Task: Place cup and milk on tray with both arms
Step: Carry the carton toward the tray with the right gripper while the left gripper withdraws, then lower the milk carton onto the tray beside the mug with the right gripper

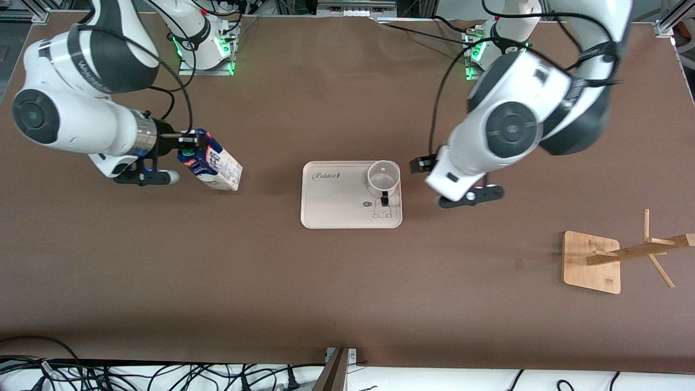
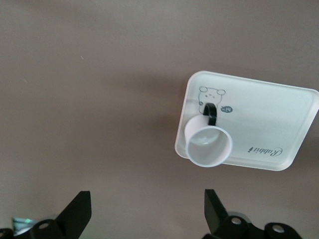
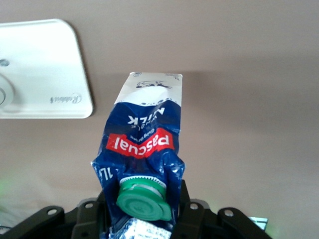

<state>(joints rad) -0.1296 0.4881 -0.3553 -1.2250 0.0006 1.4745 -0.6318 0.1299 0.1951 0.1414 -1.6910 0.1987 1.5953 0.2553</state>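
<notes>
The right gripper [image 1: 187,142] is clamped on the milk [image 1: 214,165] by its gabled top, the carton hanging tilted over bare bench toward the right arm's end; so crumpled a hold could slip or swing. The left gripper [image 2: 144,211], jaws spread and empty, hovers beside the tray [image 1: 331,209], where the cup [image 1: 383,177] stands in a corner, crowding the landing. The brown bench [image 1: 347,304] also carries a wooden stand [image 1: 594,266].

The cup [image 1: 384,176] stands upright on the tray [image 1: 336,203] at mid-table, in the corner toward the left arm's end. The left gripper [image 1: 424,163] hangs just beside that end of the tray, clear of the cup. The right gripper [image 1: 191,141] grips the tilted milk [image 1: 217,165] by its top over bare table toward the right arm's end. A wooden stand [image 1: 592,262] lies near the left arm's end.
</notes>
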